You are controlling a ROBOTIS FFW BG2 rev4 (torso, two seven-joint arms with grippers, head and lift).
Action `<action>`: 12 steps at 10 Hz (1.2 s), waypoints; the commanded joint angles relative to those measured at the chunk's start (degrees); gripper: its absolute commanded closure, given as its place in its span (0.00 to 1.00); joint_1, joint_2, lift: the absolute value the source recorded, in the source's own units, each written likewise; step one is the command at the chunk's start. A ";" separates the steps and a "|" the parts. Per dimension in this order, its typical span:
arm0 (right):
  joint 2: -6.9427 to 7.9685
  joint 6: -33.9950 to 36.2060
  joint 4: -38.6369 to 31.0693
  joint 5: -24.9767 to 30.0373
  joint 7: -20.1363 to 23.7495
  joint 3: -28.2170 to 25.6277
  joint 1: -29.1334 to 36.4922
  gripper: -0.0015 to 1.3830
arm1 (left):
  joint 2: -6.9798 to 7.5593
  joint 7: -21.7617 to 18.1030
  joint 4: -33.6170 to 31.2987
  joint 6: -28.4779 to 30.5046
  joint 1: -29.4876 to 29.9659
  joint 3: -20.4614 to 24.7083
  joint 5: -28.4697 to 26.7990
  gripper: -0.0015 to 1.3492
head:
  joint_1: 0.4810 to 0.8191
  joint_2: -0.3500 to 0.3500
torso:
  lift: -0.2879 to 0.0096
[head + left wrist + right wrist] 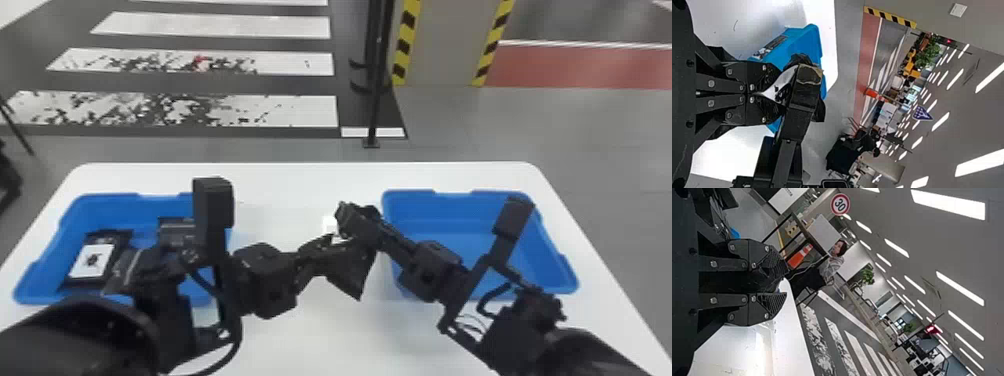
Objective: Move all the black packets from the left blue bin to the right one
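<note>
Black and glossy, a packet [354,281] is pinched in our left gripper [327,256], above the white table [310,325] and between the two bins. Our right gripper [352,220] meets it there, close beside the left one, its fingers nearly closed with something dark between them; we cannot tell whether they touch the packet. Past our arms, the left blue bin [120,207] holds more black packets: one with a white label [92,260] lies face up, and a dark one [175,230] sits nearer the far wall, partly hidden by our left arm. Across from it, our right arm covers part of the right blue bin [412,212]. Farther out, beyond the table's rounded corners, we see a black post [375,100], worn white stripes [280,111] on the grey floor and a pillar [440,45] edged in yellow and black.
</note>
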 commanded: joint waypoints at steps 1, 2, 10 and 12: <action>0.02 -0.32 0.23 -0.24 -0.04 -0.08 0.08 0.93 | -0.54 0.43 0.00 0.72 1.11 1.23 1.47 0.70 | 0.63 0.44 | 0.50; -0.07 -0.61 0.94 -0.36 0.31 -0.99 0.22 0.93 | -1.07 0.60 0.00 2.97 2.52 3.06 1.69 0.38 | 0.63 0.45 | 0.50; -3.59 -8.20 26.95 3.18 0.31 -14.24 -12.02 0.93 | -1.51 0.60 -6.05 2.54 10.11 10.60 5.12 0.13 | 0.63 0.26 | 0.50; -3.76 -8.48 29.06 5.58 -0.31 -16.53 -13.84 0.85 | -1.59 0.60 -7.46 2.54 11.52 12.08 5.12 0.13 | 0.63 0.22 | 0.50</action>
